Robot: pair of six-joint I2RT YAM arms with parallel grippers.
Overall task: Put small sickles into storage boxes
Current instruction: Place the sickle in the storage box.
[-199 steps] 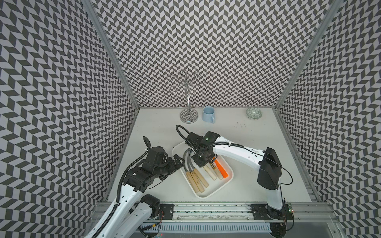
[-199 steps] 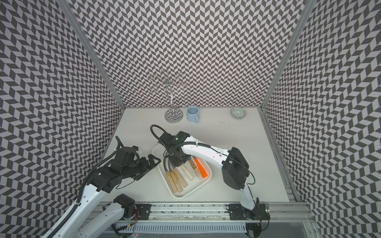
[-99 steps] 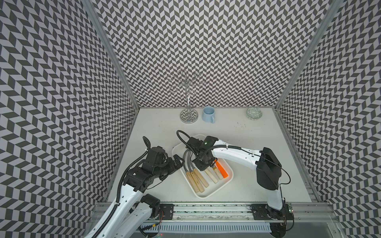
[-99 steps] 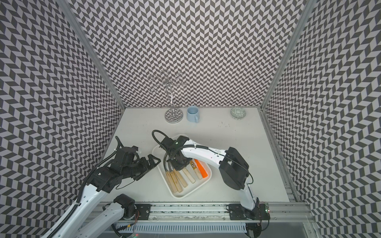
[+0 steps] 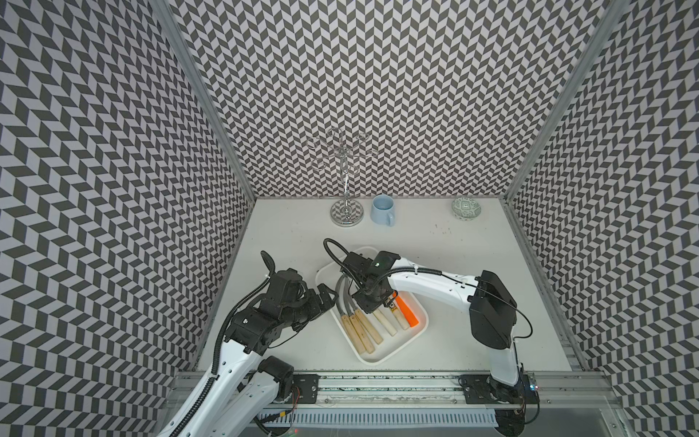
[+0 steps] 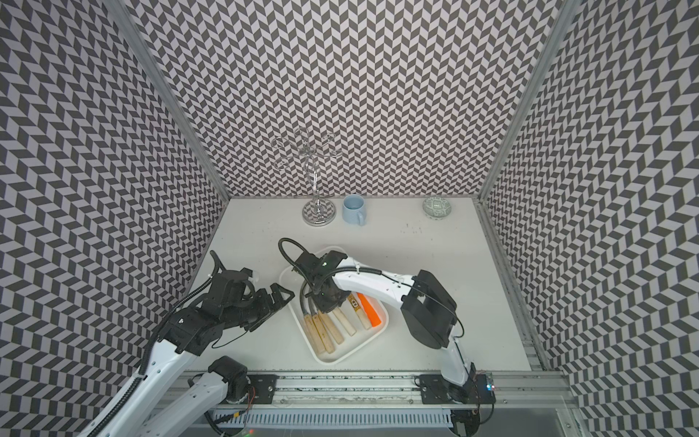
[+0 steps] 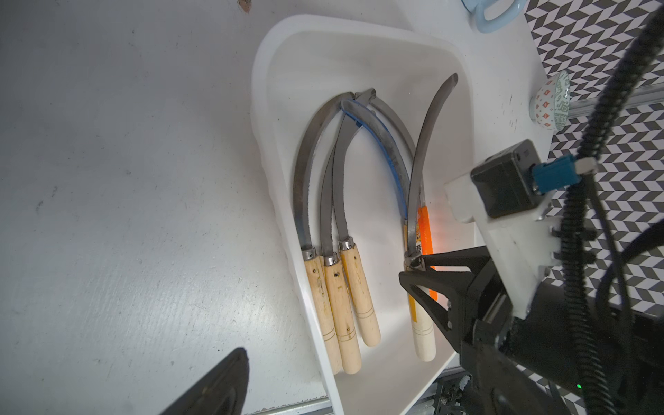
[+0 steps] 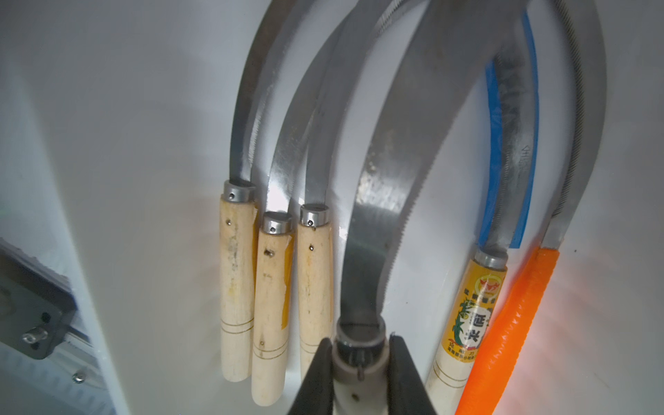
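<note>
Grip placement explains most of this moment: the right gripper [image 8: 359, 346] is clamped across the metal collar end of the held sickle [image 8: 388, 215], a hold that likely keeps its fingers off the serrated edge and steadies the long curved blade. It carries that sickle low inside the white tray [image 5: 372, 361], aimed at the gap between the three wooden-handled sickles [image 8: 273, 287] and the labelled sickle [image 8: 467, 323], beyond which lies the orange-handled sickle [image 8: 517, 323]. Whether the held one already rests on the tray floor I cannot tell. All handles point the same way, so the grey blades nest in one arc, which suits a shallow tray. The left gripper [image 5: 324, 300] hangs just beside the tray's rim with jaws spread and nothing between them, seemingly standing clear. No sickle shows on the pale worktop [image 5: 472, 246] outside the tray.
</note>
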